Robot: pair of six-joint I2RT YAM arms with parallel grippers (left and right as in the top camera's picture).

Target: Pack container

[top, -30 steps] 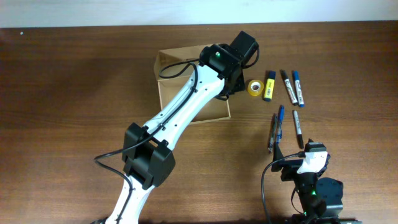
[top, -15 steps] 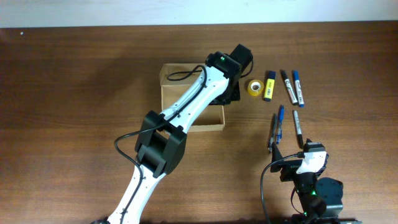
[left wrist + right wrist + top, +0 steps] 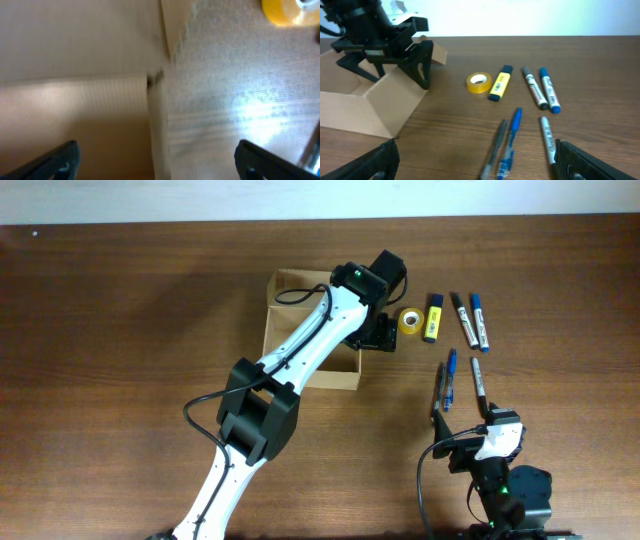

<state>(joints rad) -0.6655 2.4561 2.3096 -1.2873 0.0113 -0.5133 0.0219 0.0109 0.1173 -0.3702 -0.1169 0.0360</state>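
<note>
The container [image 3: 340, 379], a tan cardboard box with its top open, sits at the table's centre. My left arm reaches over it. My left gripper [image 3: 383, 335] stands open astride the box's right wall, with one finger inside and one outside. In the left wrist view the wall [image 3: 156, 125] runs between the wide-apart fingers [image 3: 60, 161], and nothing is gripped. A yellow tape roll [image 3: 409, 321], a yellow highlighter [image 3: 433, 318], a black marker [image 3: 463, 318] and a blue marker [image 3: 480, 321] lie to the right. My right gripper [image 3: 470, 442] is open near the front edge, with nothing in it.
A blue pen [image 3: 450, 370], a grey pen [image 3: 438, 392] and a third marker [image 3: 479, 385] lie just beyond my right gripper. The right wrist view shows the same pens [image 3: 512, 134] and the box corner [image 3: 375, 107] to its left.
My left gripper has opened and let go of the box's right wall. The box first swung and came down with it. The right arm stayed still.
</note>
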